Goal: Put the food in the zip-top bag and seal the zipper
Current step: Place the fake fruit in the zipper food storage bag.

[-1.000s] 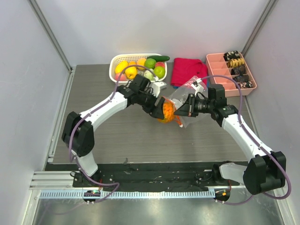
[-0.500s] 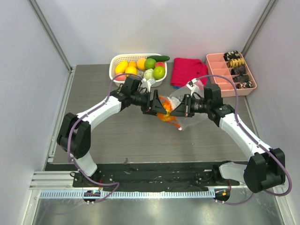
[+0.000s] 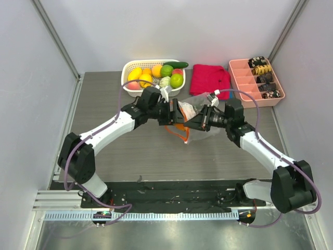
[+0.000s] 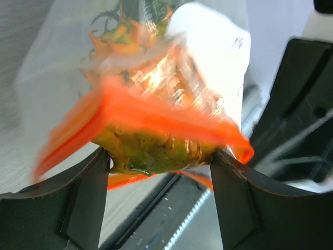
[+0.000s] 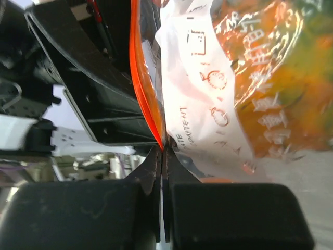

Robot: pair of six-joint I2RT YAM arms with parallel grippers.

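Zip-top bag (image 3: 192, 107) is held up between the two arms over the middle of the table (image 3: 130, 151), its orange-red zipper (image 4: 156, 117) draped across the frilly orange-yellow food (image 4: 148, 143) that the left gripper (image 4: 160, 156) has clamped between its fingers at the bag's mouth. The right gripper (image 5: 162, 153) is pinched tight on the bag's edge right at the strip, beside the whitish label patch (image 5: 203, 88), with more orange and yellow showing through the plastic behind it. Whether the piece sits fully past the mouth cannot be told from these views; the strip lying over it suggests it is only partway in. Doing this step well likely means the right arm holding its pinch firm and pulling the edge away from the left arm, so that the mouth gapes rather than folds, while the left arm drives the piece deeper along the bag's length. Letting go should wait until the food lies below the zipper line. The left fingers would then best spread only a little and back straight out, since the thin, crinkly film could snag on them and drag the piece, or the strip, out again before sealing begins.
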